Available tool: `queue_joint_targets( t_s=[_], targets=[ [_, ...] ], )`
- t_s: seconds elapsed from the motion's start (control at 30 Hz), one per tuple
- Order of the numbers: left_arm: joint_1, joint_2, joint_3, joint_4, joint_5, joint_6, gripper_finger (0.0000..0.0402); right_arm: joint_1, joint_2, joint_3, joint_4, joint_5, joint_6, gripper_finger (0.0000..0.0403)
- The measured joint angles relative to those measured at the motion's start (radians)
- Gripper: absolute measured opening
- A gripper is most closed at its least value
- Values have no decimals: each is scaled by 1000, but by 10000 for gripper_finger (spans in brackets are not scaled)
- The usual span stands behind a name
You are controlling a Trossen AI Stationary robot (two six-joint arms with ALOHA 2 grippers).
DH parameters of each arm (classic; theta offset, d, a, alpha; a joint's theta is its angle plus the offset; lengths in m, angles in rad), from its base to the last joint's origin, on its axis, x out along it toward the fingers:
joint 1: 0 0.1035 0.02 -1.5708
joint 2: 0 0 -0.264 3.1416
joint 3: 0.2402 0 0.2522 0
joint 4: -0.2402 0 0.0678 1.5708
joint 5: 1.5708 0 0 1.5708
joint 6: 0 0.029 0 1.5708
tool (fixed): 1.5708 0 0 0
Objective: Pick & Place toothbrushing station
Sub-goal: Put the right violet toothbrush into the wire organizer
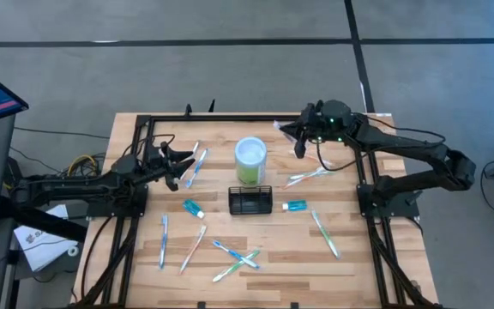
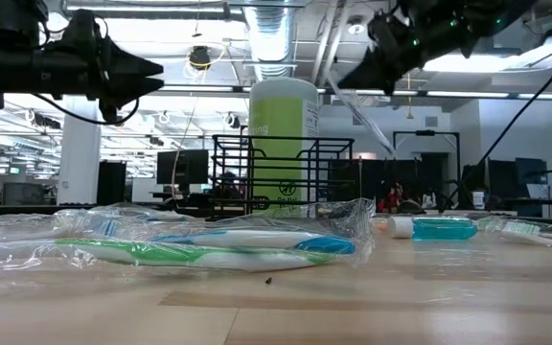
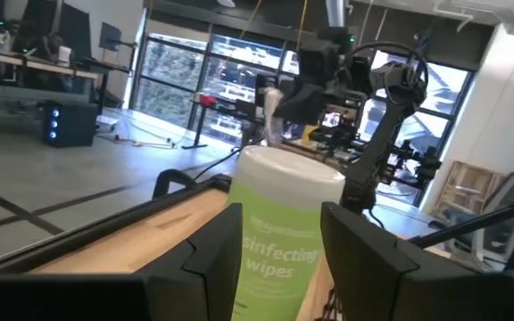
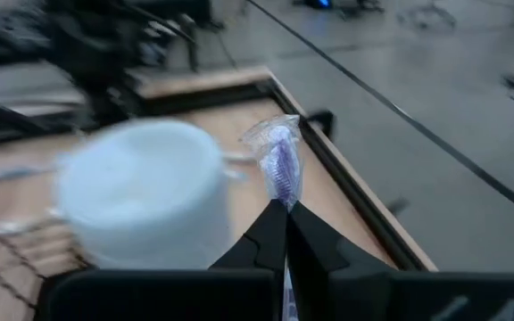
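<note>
The toothbrushing station, a black wire-mesh caddy (image 1: 251,200) (image 2: 278,174), stands on the wooden table, just on the near side of a lime-green wipes canister (image 1: 250,160) (image 3: 279,223). My right gripper (image 1: 297,137) (image 4: 284,207) hovers above the table, to the right of and beyond the canister. It is shut on a plastic-wrapped toothbrush (image 4: 280,159). My left gripper (image 1: 175,163) (image 3: 281,218) stands open above the table's left side. It points toward the canister and holds nothing. My right gripper pinches the wrapped toothbrush just below its head (image 4: 282,194) between its two shut fingertips. The purple-bristled head and its crinkled wrap (image 4: 275,143) stick out past the fingertips, roughly along the fingers. The fingers point toward the table's left, and the brush is lifted clear of the table.
Several wrapped toothbrushes lie loose: two at the left (image 1: 197,163), a few at the right (image 1: 307,177), more along the near side (image 1: 234,257) (image 1: 325,233). Small toothpaste tubes (image 1: 194,208) (image 1: 295,205) flank the caddy. A black frame (image 1: 148,120) borders the table.
</note>
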Motion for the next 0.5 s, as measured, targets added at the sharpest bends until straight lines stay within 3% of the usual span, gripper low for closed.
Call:
queue_joint_targets(
  t_s=[0.27, 0.5],
  targets=[
    [0, 21, 65, 5, 73, 25, 149, 98, 0, 0, 142, -30, 71, 0],
    [-6, 132, 106, 43, 83, 52, 149, 196, 7, 0, 266, -30, 106, 0]
  ],
)
